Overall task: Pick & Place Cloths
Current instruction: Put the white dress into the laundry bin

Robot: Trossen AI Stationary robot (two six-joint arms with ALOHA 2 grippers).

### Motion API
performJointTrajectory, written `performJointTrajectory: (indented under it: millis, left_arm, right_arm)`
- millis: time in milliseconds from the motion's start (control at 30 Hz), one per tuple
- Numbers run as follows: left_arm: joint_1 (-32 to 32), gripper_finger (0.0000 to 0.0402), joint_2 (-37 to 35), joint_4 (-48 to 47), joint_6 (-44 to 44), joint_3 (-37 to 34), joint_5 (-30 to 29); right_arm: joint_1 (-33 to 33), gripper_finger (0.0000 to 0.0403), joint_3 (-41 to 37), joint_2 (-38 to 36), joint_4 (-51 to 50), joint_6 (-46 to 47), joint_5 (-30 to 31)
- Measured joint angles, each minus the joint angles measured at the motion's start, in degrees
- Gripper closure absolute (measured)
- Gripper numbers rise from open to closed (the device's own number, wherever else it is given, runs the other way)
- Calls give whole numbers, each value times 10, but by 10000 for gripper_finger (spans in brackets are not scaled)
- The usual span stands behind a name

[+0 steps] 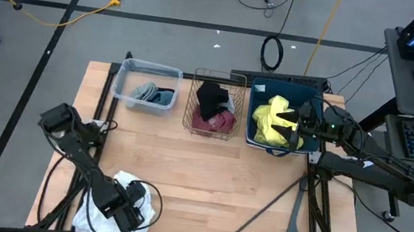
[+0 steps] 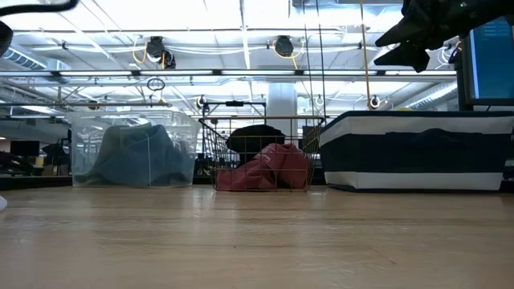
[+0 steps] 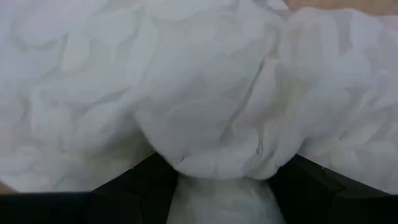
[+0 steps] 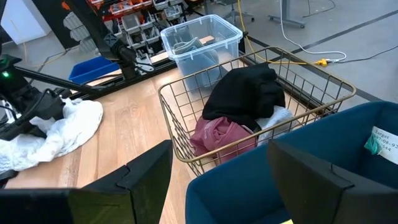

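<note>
A white cloth [image 1: 111, 190] lies crumpled at the table's near left corner, and my left gripper [image 1: 129, 208] is down on it, part open around a bunch of it; the cloth [image 3: 186, 93] fills the left wrist view. My right gripper [image 1: 300, 120] hovers open over the dark blue bin [image 1: 308, 149], beside the yellow cloth [image 1: 273, 121] lying inside it. Black [image 4: 245, 93] and maroon-pink [image 4: 217, 134] cloths sit in the wire basket [image 1: 193, 102]. Teal-blue and light grey cloths [image 1: 152, 93] rest in the clear plastic bin [image 1: 129, 70]. My left gripper has a bunched fold of the white cloth [image 3: 217, 193] between its two fingers [image 3: 134, 186], not yet pinched; how many layers does not show. It comes from above. The rest of the cloth lies slack on the table around the fingers.
A grey clothes hanger [image 1: 277, 221] lies on the table's near right part. The three containers stand in a row along the far edge. Bare wood [image 1: 207, 172] stretches between the white cloth and the containers. Cables run across the floor beyond the table.
</note>
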Motion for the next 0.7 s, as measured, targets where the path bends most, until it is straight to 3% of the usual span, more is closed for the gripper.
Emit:
performJointTrajectory:
  millis: [200,500,700]
  left_arm:
    - [6,187,14,8,70,1,-32]
    - [24,381,15,30,158,-1,-149]
    - [47,391,18,82,192,-8,-283]
  right_arm:
    - [0,149,0,0,0,0,-2]
    - [0,149,0,0,0,0,-2]
    - [0,149,0,0,0,0,-2]
